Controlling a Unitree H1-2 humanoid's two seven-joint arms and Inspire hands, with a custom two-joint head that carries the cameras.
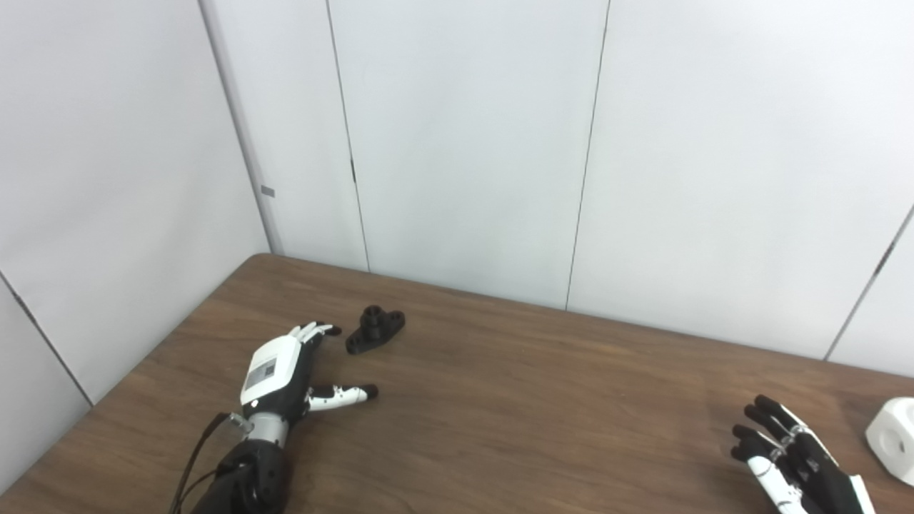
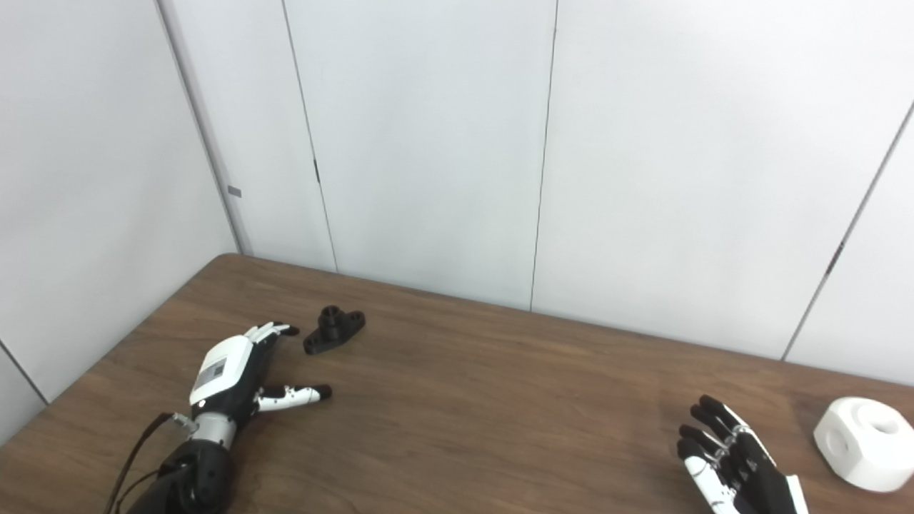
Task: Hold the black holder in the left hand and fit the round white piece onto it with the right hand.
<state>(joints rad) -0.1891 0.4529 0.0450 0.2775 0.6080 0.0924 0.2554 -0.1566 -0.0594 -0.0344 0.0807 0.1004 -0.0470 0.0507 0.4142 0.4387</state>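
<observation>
Black holder (image 2: 333,329) lies flat on the table (image 2: 485,400), just beyond the left hand (image 2: 232,375), whose fingers are spread and empty. Right hand (image 2: 735,467) is spread, empty, near the white piece (image 2: 864,444) by the right edge. Bare tabletop lies between them.

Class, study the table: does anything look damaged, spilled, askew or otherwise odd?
Nothing stands out. The black holder lies flat beside the open left hand, and the white piece sits intact just beyond the open right hand. Nothing is spilled or broken.
</observation>
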